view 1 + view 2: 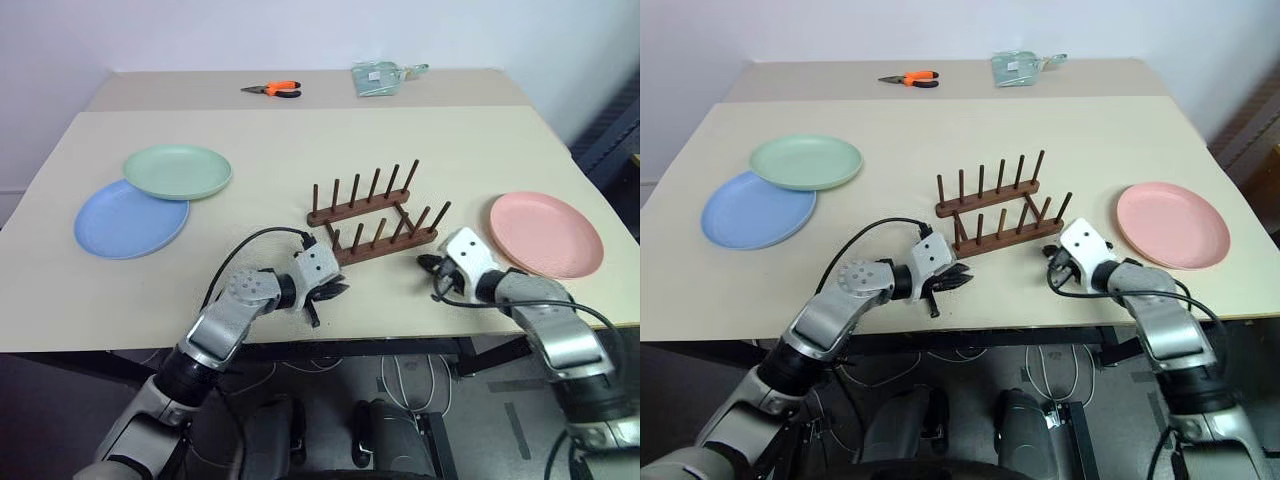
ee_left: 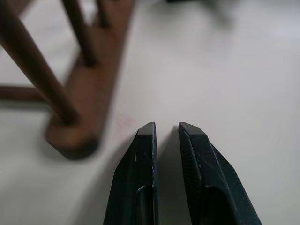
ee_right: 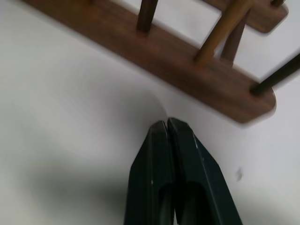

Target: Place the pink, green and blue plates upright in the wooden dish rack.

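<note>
At the middle of the tabletop [image 1: 300, 130] I see the wooden dish rack [image 1: 375, 215] standing empty; the green plate [image 1: 178, 171] lies at ten o'clock from it, its edge overlapping the blue plate [image 1: 128, 220]; the pink plate [image 1: 546, 233] lies flat at three o'clock. My left gripper [image 2: 167, 129] hovers at seven o'clock, fingers a narrow slit apart, holding nothing; my right gripper [image 3: 167, 123] sits at five o'clock, fingers pressed together, empty.
</note>
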Robot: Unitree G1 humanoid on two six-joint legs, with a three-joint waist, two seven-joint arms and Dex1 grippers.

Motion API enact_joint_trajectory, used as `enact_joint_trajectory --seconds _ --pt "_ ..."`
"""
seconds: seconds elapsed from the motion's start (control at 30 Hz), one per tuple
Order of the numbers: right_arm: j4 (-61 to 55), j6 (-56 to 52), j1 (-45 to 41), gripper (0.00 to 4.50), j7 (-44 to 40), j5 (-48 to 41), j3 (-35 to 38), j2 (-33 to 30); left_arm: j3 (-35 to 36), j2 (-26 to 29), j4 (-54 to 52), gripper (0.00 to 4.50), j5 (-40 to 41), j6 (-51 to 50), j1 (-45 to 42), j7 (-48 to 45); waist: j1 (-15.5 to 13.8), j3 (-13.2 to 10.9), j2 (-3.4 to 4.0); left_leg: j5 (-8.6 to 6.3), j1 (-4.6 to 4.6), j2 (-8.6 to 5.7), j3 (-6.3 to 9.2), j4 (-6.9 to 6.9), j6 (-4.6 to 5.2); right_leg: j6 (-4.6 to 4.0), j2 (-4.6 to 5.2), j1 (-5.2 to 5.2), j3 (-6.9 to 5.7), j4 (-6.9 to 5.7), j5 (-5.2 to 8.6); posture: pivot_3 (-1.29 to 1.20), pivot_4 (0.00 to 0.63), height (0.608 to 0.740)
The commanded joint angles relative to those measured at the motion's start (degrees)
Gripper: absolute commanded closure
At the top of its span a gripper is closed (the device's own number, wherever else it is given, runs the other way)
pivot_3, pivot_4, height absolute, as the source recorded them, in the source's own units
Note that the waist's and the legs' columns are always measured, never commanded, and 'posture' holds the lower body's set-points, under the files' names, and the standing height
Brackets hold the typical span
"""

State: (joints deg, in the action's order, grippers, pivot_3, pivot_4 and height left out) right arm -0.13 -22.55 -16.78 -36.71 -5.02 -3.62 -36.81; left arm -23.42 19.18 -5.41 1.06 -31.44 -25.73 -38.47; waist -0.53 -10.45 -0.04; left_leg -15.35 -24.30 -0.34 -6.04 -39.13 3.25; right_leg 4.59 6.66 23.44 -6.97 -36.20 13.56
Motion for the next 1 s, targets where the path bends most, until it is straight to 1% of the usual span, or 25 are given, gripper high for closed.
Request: enact_joint_trajectory --seconds 0.03,0.17,0.23,0.33,0.4,0.43,0.47,0.53,0.63,0.67,0.73,0.8,0.87,0.93,1.0 --pt "7.7 2.7 -5.5 4.47 4.5 4.9 -2.0 2.4 2.3 -0.9 9.2 3.73 -5.6 1.7 -2.2 8.9 0.1 0.0 0.01 0.0 0.03 0.0 -0.01 0.0 0.0 0.0 0.0 -0.02 0.0 -0.01 0.0 0.0 0.15 0.74" --pt "17.1 6.6 -11.8 4.47 8.2 7.5 -2.1 4.9 4.8 -2.3 17.2 3.73 -5.2 5.1 -5.9 12.5 0.3 0.0 0.01 0.02 0.1 0.01 0.0 0.0 -0.03 0.0 0.0 -0.04 0.01 -0.05 0.0 0.0 0.15 0.74" --pt "20.0 8.5 -13.8 4.47 8.6 8.1 -2.2 5.3 5.7 -2.5 19.7 3.73 -4.9 7.6 -7.3 13.2 0.4 0.1 0.02 0.02 0.1 0.01 -0.01 0.0 -0.03 0.0 0.0 -0.04 0.01 -0.06 0.0 0.0 0.15 0.74" --pt "21.4 10.1 -14.9 4.47 8.8 8.2 -1.5 5.2 7.6 -3.0 24.2 3.73 -5.1 8.4 -9.3 16.2 0.6 0.1 0.02 0.03 0.1 0.01 -0.03 0.01 -0.04 0.0 0.0 -0.04 0.0 -0.06 0.0 0.0 0.15 0.74" --pt "19.5 9.8 -13.7 4.47 6.8 6.8 -0.1 3.9 7.3 -2.6 24.5 3.73 -5.1 9.6 -9.4 15.7 0.9 0.1 0.02 0.03 0.1 0.01 -0.03 0.02 -0.05 0.0 0.0 -0.04 0.0 -0.06 0.0 0.0 0.15 0.74" --pt "18.0 9.4 -12.8 3.96 6.2 6.2 0.8 2.9 6.8 -2.3 23.9 3.74 -5.3 9.9 -9.1 15.0 1.1 0.1 0.02 0.03 0.1 0.01 -0.03 0.02 -0.05 0.0 0.0 -0.04 0.0 -0.06 0.0 0.0 0.15 0.74" --pt "15.9 9.2 -11.5 3.69 5.9 6.0 2.1 1.4 6.4 -2.0 22.8 3.74 -5.3 10.0 -8.5 14.2 1.1 0.1 0.02 0.03 0.09 0.01 -0.03 0.03 -0.05 0.0 0.0 -0.04 0.0 -0.06 0.0 0.0 0.15 0.74" --pt "11.6 7.8 -8.9 2.72 6.0 5.3 5.7 -1.5 5.8 -1.3 20.0 3.74 -5.5 10.6 -7.1 13.0 1.1 0.0 0.04 0.03 0.07 0.01 -0.03 0.05 -0.05 0.01 0.01 -0.04 -0.01 -0.05 0.0 0.0 0.15 0.74" --pt "4.9 3.3 -3.7 1.15 5.5 4.1 11.4 -6.4 6.3 -0.7 13.0 3.74 -3.3 11.2 -3.8 9.7 1.1 0.0 0.06 0.02 0.05 0.0 -0.03 0.12 -0.05 0.02 0.04 -0.02 0.0 0.0 0.01 0.0 0.15 0.74" --pt "3.4 2.0 -1.8 0.7 4.8 4.0 12.4 -7.9 6.4 -0.5 10.4 3.74 -2.5 11.4 -2.8 8.6 1.1 0.0 0.06 0.02 0.05 0.0 -0.03 0.13 -0.06 0.02 0.05 -0.01 0.0 0.01 0.01 0.0 0.15 0.74" --pt "1.4 0.0 2.2 0.7 3.0 3.1 14.1 -9.9 6.6 0.0 4.8 3.74 0.1 11.2 -0.4 5.2 1.1 0.0 0.07 0.02 0.06 0.01 -0.02 0.14 -0.07 0.02 0.06 -0.02 0.0 0.03 0.01 0.0 0.15 0.74" --pt "2.1 -1.8 3.9 0.7 2.2 2.6 14.7 -10.6 6.7 0.1 1.0 3.74 2.1 10.6 1.0 2.5 1.2 0.0 0.06 0.01 0.06 0.02 -0.01 0.13 -0.08 0.01 0.07 -0.02 0.0 0.04 0.01 0.0 0.15 0.74" --pt "5.0 -1.7 3.8 0.7 2.4 3.8 13.8 -10.7 6.9 0.0 -1.0 3.74 3.8 9.5 1.6 0.6 1.1 0.0 0.11 0.01 0.05 0.03 -0.01 0.13 -0.08 0.01 0.09 -0.01 0.0 0.04 0.01 0.0 0.15 0.74" --pt "9.0 -1.6 1.6 0.7 3.8 4.6 12.9 -9.9 6.8 0.0 -1.9 3.74 4.1 9.2 1.6 -0.2 1.2 0.0 0.15 0.01 0.05 0.02 -0.02 0.11 -0.08 0.01 0.11 -0.01 0.01 0.04 0.01 0.0 0.15 0.74" --pt "12.6 -1.0 -1.0 1.23 5.4 5.6 12.0 -9.3 7.0 0.1 -1.8 3.74 3.7 8.8 1.1 0.0 1.2 0.0 0.16 0.01 0.06 0.02 -0.02 0.11 -0.07 0.01 0.1 -0.01 0.01 0.04 0.01 0.0 0.15 0.74"
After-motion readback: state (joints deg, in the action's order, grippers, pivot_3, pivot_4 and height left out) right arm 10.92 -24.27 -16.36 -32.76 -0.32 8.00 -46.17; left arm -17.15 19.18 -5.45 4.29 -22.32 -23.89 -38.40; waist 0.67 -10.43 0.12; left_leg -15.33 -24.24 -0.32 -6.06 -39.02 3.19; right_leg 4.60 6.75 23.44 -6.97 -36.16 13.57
